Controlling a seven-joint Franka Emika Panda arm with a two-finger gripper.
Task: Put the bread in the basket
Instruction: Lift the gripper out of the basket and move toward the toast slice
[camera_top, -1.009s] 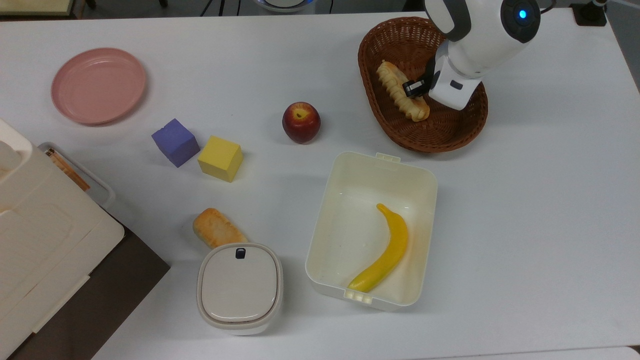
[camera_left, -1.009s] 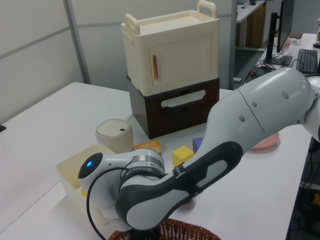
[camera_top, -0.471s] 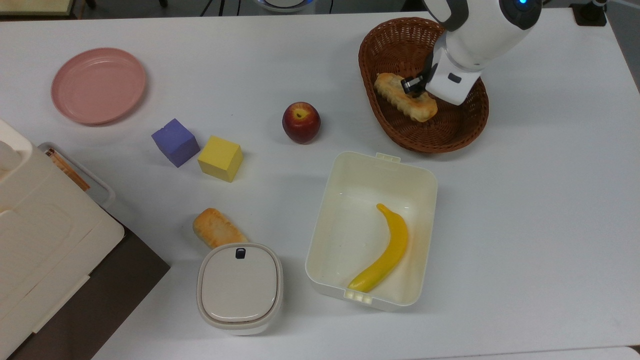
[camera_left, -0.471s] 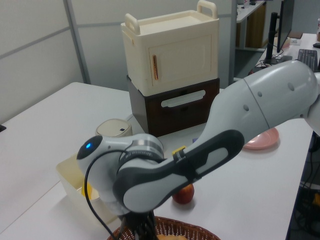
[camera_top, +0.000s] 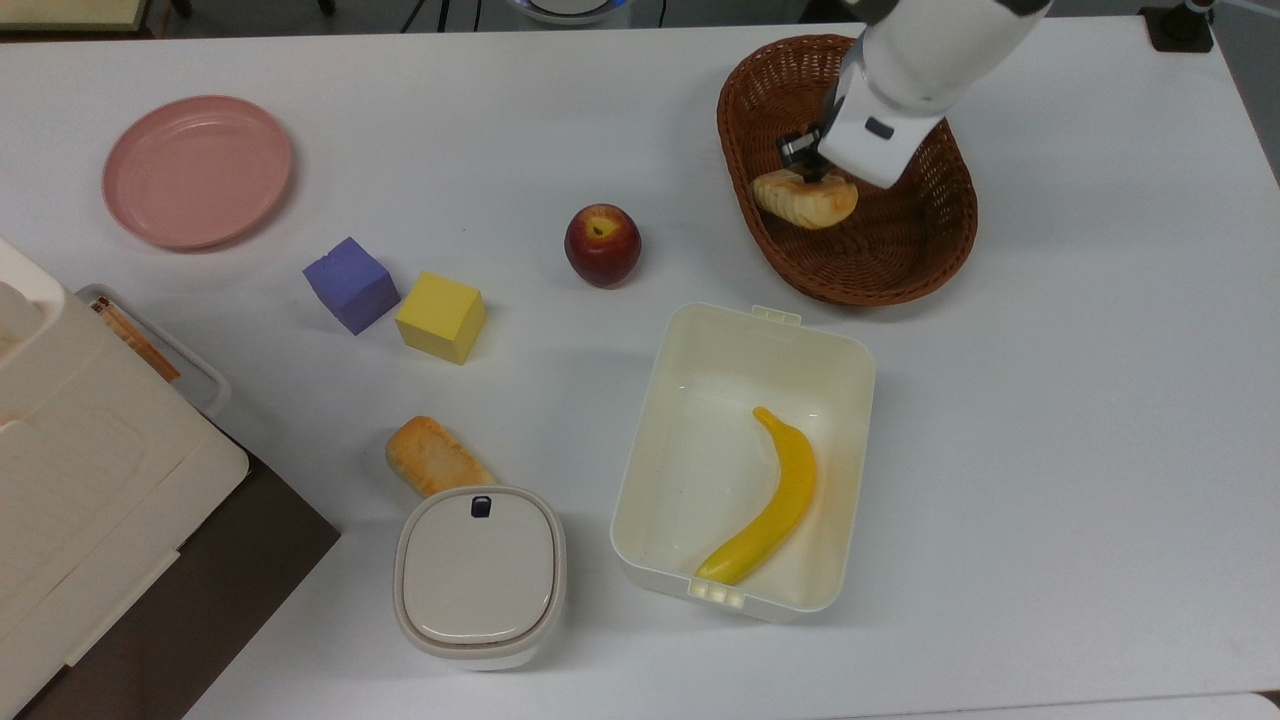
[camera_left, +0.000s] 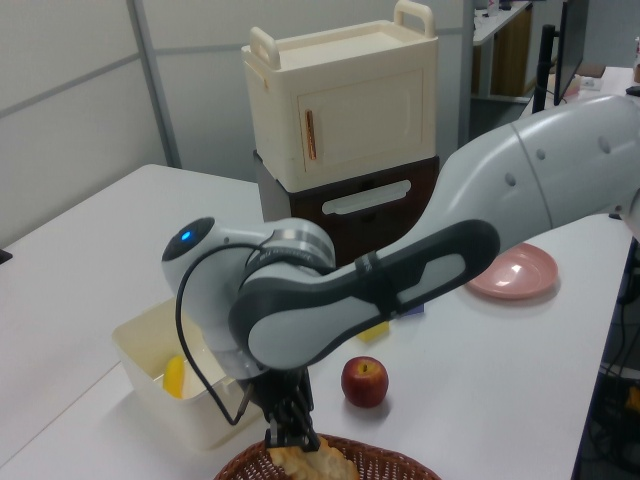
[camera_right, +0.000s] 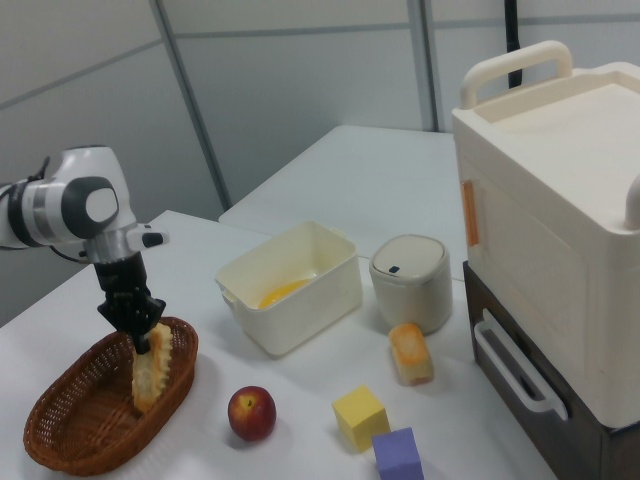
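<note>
The bread (camera_top: 432, 455) is a short golden-orange loaf lying on the table beside a round lidded container (camera_top: 480, 572); it is seen too in the right view (camera_right: 411, 353). The brown wicker basket (camera_top: 900, 270) stands at the top view's upper right. Over the basket my gripper (camera_top: 803, 162) is shut on a longer, pale ridged pastry (camera_top: 806, 200). The pastry (camera_right: 152, 365) hangs at a slant from the gripper (camera_right: 135, 318), its lower end inside the basket (camera_right: 70, 440). In the left view the gripper (camera_left: 290, 435) holds the pastry (camera_left: 312, 463) above the basket rim (camera_left: 375, 462).
A red apple (camera_top: 602, 244) sits left of the basket in the top view. A cream plastic box (camera_top: 835, 350) with a banana (camera_top: 770, 505) lies below it. Purple (camera_top: 350, 284) and yellow (camera_top: 440, 316) cubes, a pink plate (camera_top: 197, 170) and a cream cabinet (camera_right: 560, 230) stand further off.
The gripper closed on the ridged pastry lying in the basket and rose with it; the pastry swung from flat to hanging at a slant. The bread has not moved.
</note>
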